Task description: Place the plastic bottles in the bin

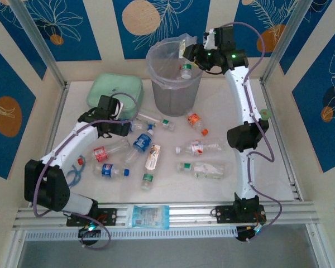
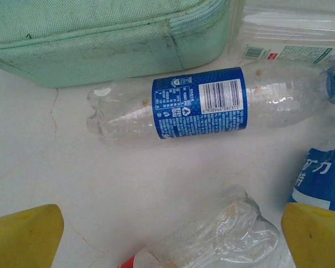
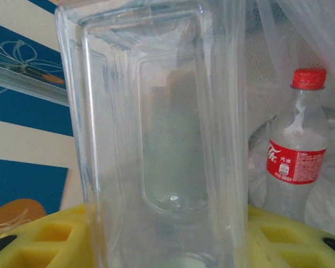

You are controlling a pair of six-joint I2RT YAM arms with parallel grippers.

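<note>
**Desk** (image 1: 229, 190): white top that carries everything listed below.

**Bin** (image 1: 170, 95): tall, round, translucent grey, with a clear bag liner. It stands at the far middle of the desk.

**Mint-green zip case** (image 1: 114, 89): lies flat at the far left, near the bin.

**Right claw** (image 1: 190, 56): sits over the bin's mouth. Its yellow fingers are partly closed around a clear square-sided bottle (image 3: 162, 139), which is held above the liner.

**Left claw** (image 2: 167, 240): fingers spread fully apart and gripping nothing. It is low over the desk just in front of the case.

**Red-labelled bottle** (image 3: 297, 162): red cap, stands upright inside the bin against the liner.

**Blue-labelled bottle** (image 2: 198, 106): blue cap, lies on its side just beside the case wall.

**Crumpled clear bottle** (image 2: 229, 229): lies between the left claw's fingers, not touching either one.

**Loose bottles on the desk, all lying down:**
- red-banded bottle (image 1: 109, 151)
- blue-banded bottle (image 1: 142, 142)
- second blue-banded bottle (image 1: 113, 170)
- orange-striped bottle (image 1: 152, 157)
- small green-capped bottle (image 1: 147, 180)
- orange-capped bottle (image 1: 197, 123)
- red-and-white bottle (image 1: 198, 148)
- green-printed bottle (image 1: 201, 169)
</note>
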